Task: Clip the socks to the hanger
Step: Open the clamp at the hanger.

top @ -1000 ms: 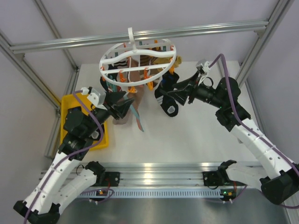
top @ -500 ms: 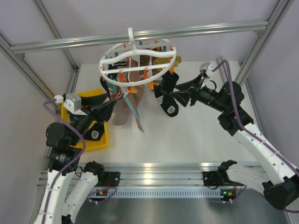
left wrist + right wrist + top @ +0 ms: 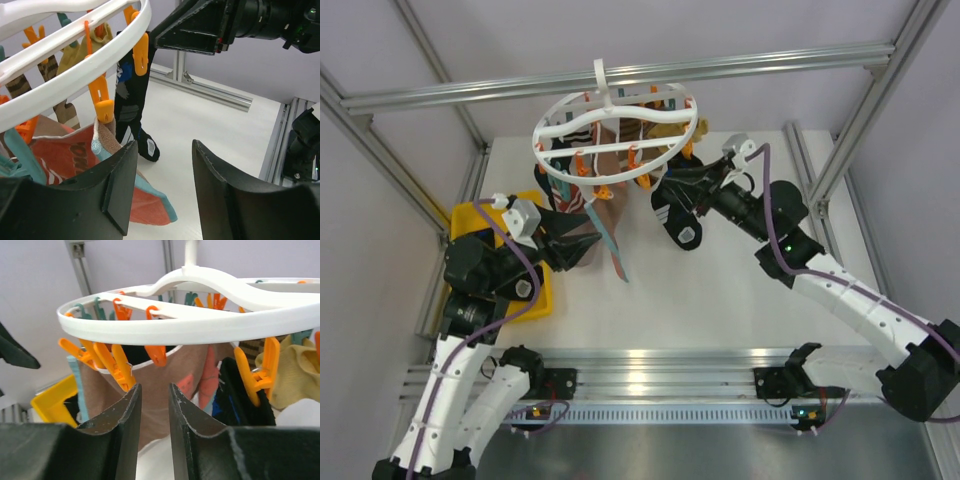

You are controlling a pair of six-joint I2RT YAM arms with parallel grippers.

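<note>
The round white hanger hangs from the top bar, and socks are clipped to its orange and teal clips. A brown sock with light-blue edging and a dark sock with a white patch hang lowest. My left gripper is open and holds nothing; in its wrist view the brown sock runs behind the left finger, its lower end showing between the fingers. My right gripper is beside the dark sock under the ring. Its jaws stand a narrow gap apart with nothing between, facing the brown sock and an orange clip.
A yellow tray sits at the table's left edge under the left arm. The aluminium top bar carries the hanger, and frame posts stand on both sides. A pale yellow sock hangs on the far side of the ring.
My left gripper swung out left and has come back toward the brown sock. My right gripper moved left in under the hanger ring, and its jaws narrowed.
</note>
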